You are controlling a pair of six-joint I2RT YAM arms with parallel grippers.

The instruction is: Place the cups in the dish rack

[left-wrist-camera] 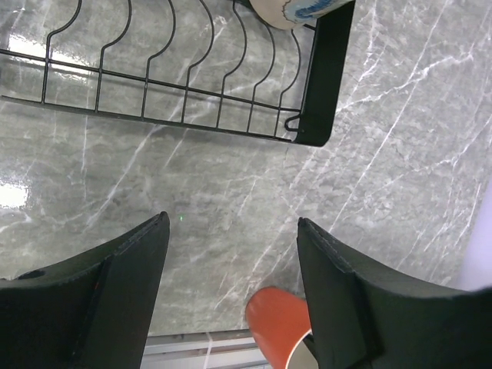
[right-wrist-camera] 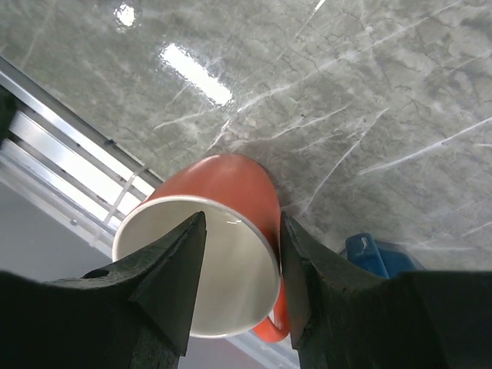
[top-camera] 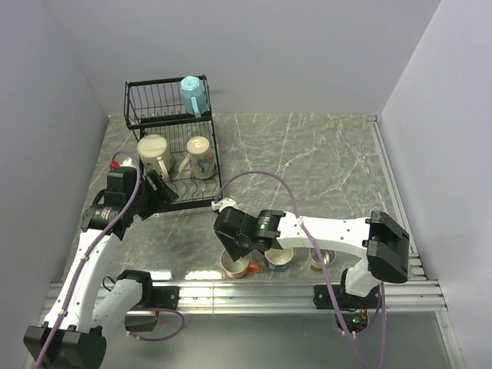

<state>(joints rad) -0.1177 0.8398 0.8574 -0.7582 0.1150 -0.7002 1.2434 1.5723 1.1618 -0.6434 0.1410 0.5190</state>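
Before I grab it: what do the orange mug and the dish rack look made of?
The orange mug is probably glazed ceramic: glossy orange outside, white inside, thick rounded rim. The dish rack is probably coated metal wire: thin bent black rods with a dull, even finish.

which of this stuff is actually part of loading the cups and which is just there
Part of the job:
- dish rack
- light blue mug, on its upper shelf
- left cream mug and right cream mug, in its lower tier
- orange-red mug
- dark blue mug
- small metal cup, half hidden by the arm

Just there:
- purple cable
- metal rail at the near edge
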